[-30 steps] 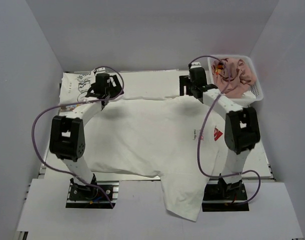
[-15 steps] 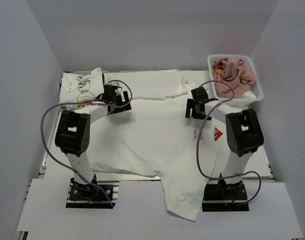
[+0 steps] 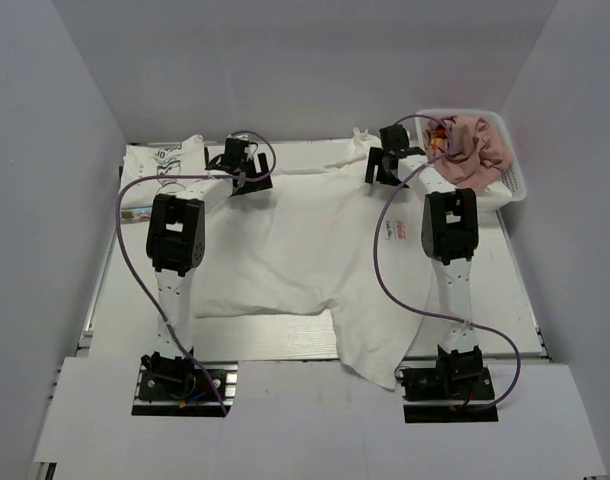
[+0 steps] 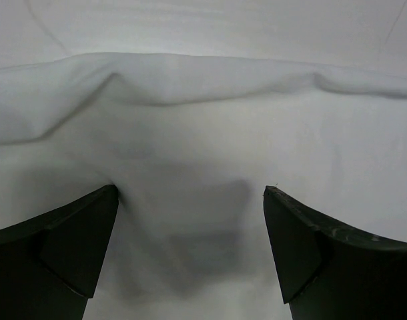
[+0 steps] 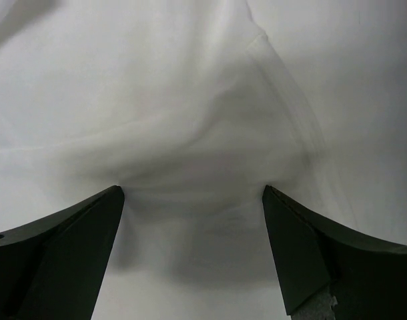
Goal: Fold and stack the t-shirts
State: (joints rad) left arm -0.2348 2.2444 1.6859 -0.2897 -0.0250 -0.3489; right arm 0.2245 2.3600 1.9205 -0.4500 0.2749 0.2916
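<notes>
Fabric of the white t-shirt [image 3: 305, 250] lies spread on the worktop [image 3: 515, 290], its far edge beneath my left hand [image 3: 240, 165] and right hand [image 3: 385, 165], both gaping wide, empty. I should pinch that edge at matching points so the fold comes square

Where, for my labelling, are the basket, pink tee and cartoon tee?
basket [image 3: 512, 180]: top view, right wall.
pink tee [image 3: 475, 150]: top view, bunched middle.
cartoon tee [image 3: 150, 178]: top view, near the print.
</notes>
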